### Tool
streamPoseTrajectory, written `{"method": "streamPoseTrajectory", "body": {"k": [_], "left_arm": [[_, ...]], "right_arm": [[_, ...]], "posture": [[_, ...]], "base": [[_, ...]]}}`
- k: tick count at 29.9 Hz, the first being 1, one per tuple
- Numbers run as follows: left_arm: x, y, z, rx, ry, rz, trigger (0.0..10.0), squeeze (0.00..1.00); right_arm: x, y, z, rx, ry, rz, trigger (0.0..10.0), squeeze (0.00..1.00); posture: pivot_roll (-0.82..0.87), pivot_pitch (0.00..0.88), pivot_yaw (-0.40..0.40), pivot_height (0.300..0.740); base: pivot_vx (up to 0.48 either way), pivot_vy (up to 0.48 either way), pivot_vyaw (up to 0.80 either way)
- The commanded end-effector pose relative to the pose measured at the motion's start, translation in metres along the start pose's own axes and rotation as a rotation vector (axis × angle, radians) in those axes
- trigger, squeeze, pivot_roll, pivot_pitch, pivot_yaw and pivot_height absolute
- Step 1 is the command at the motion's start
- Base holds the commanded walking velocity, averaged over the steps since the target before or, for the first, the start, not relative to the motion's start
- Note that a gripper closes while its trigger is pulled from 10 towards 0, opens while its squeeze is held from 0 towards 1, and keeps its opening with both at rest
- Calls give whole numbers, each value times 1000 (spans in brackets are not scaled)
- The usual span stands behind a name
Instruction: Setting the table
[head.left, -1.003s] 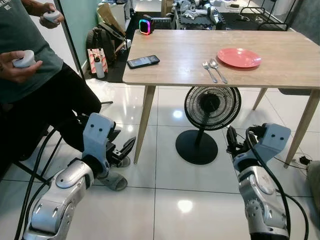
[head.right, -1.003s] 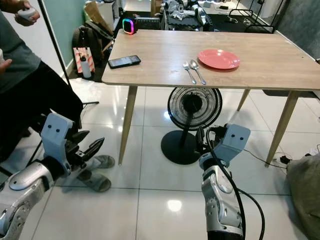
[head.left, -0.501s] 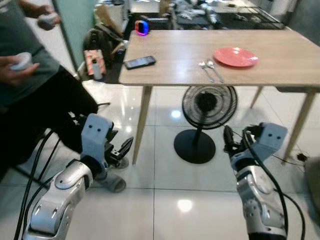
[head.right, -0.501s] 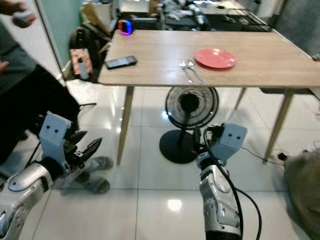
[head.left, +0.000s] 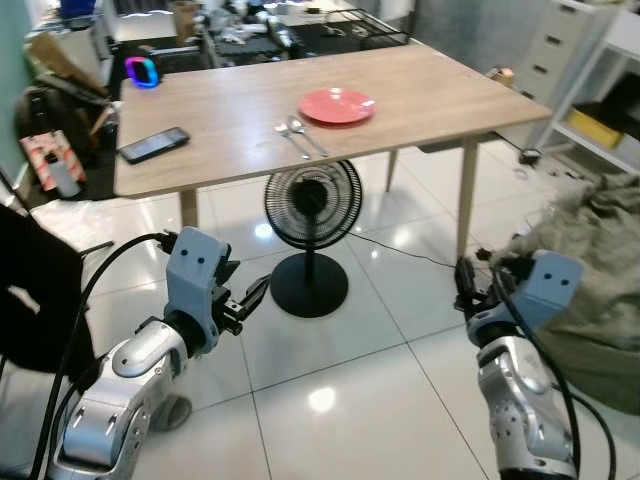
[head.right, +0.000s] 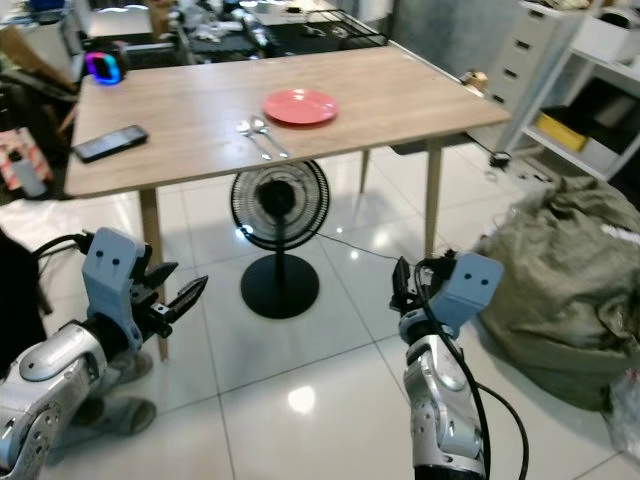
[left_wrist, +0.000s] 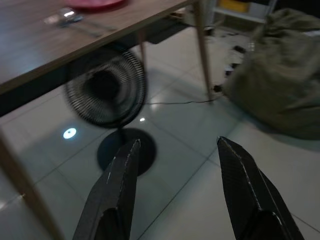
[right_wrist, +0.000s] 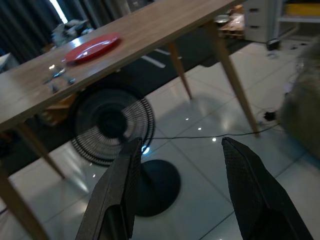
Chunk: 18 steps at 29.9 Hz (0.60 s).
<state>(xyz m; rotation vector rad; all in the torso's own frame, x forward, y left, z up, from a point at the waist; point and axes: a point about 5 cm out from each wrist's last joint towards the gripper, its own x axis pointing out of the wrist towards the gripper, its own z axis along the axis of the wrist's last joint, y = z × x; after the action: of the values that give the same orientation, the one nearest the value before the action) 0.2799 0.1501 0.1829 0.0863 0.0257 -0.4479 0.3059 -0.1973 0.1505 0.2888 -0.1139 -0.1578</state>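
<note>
Red plate (head.left: 336, 104) sits out on the wooden worktop (head.left: 230, 110), with a fork and spoon (head.left: 297, 136) just beside it and a phone (head.left: 153, 144) well off to the side. Both arms hang low over the tiled floor, left claw (left_wrist: 176, 190) and right claw (right_wrist: 182, 192) each spread open and empty. A black fan (head.left: 311, 205) stands under the worktop.

Matt wood-grain table (head.left: 230, 110); glossy plate (head.left: 336, 104) (plastic-looking); shiny metal cutlery (head.left: 297, 134); glossy white floor tiles (head.left: 370, 370)

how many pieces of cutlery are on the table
2: a silver fork and a silver spoon lie side by side on the light wooden table, just to the robot's left of the round red plate. None looks hidden.
</note>
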Motion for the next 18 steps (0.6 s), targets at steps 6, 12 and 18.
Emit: {"method": "streamPoseTrajectory", "body": {"k": [6, 12, 18], "left_arm": [[0, 0, -5, -4, 18, -2, 10000, 0], [0, 0, -5, -3, 19, -3, 10000, 0], [-1, 1, -9, -4, 29, 3, 10000, 0]], "right_arm": [[-1, -2, -2, -2, 8, -10, 10000, 0], [-1, -2, -3, -4, 9, -12, 10000, 0], [-2, -2, -4, -14, 14, -9, 10000, 0]], "posture": [[-1, 18, 76, 740], [-1, 17, 78, 740], [0, 18, 75, 740]], "base": [[0, 0, -800], [0, 0, -800], [0, 0, -800]]}}
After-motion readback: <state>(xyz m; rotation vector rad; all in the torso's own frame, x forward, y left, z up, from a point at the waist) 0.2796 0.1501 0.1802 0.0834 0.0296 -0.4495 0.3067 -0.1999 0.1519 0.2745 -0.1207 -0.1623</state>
